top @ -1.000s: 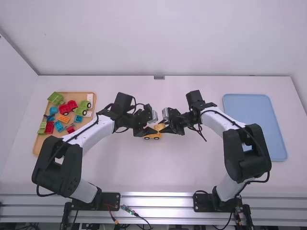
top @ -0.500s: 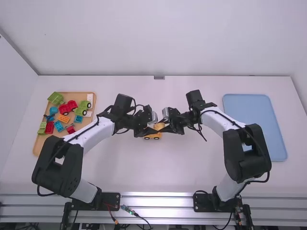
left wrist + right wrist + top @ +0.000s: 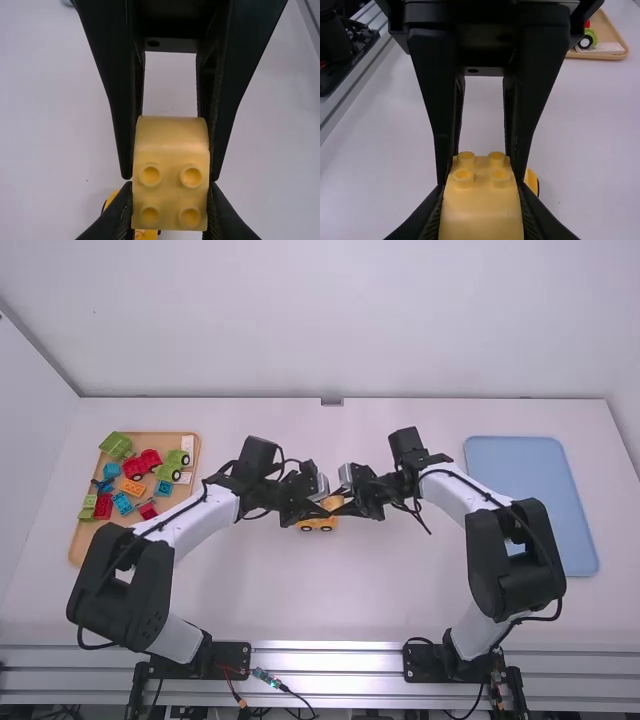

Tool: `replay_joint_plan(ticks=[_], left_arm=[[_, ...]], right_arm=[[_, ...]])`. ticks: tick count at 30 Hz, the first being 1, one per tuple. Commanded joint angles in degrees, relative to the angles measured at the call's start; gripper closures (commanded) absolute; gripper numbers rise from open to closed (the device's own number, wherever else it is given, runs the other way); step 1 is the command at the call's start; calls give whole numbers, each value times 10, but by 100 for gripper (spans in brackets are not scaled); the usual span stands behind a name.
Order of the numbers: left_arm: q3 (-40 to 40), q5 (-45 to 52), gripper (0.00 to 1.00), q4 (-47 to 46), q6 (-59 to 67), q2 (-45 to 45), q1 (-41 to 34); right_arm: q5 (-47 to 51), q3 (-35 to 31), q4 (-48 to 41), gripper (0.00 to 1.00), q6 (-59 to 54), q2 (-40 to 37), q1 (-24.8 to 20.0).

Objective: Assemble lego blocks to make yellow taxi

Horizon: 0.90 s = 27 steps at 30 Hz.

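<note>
- The left pincer (image 3: 169,210) and the right pincer (image 3: 481,210) both grip the yellow block (image 3: 171,150), held between their tips; the wheeled yellow base (image 3: 318,524) lies near, below them.
- The block is likely light, stiff, slick along its curve; best pinched by its flat sides.
- Its long axis runs pincer to pincer, studded end toward the left one, rounded end toward the right.

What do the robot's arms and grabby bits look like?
Both have smooth white links, chunky black joints and thin black cables. The left end effector and right end effector match: black, each with two long fingers that get narrower toward the tips.
</note>
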Motion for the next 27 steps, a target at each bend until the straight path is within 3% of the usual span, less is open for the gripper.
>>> replay_joint_plan(ticks=[1,5,6,7,10,16,20,24,27], left_arm=[[-4,3,83,5,-2,0,-3],[-5,2,85,10,-2,0,-5],[-4,0,85,9,-2,0,-4],[-4,-3,85,9,-2,0,-4],[-4,-39,83,12,-17,0,-5],[-4,-68,87,5,-22,0,-5],[-4,-102,93,11,-42,0,-17],[7,-153,94,-2,-40,0,-55],[33,-169,96,-29,-24,5,-89]], right_arm=[[-17,10,-6,93,-3,-6,5],[-17,10,-6,61,-3,-6,5],[-17,10,-6,46,-3,-6,5],[-16,10,-6,42,-3,-6,4],[-13,11,-4,1,-3,-6,-8],[6,21,-38,1,-3,-14,-55],[5,19,-69,1,-3,-39,-124],[1,2,-53,1,30,-57,-189],[6,-35,6,1,85,-67,-230]])
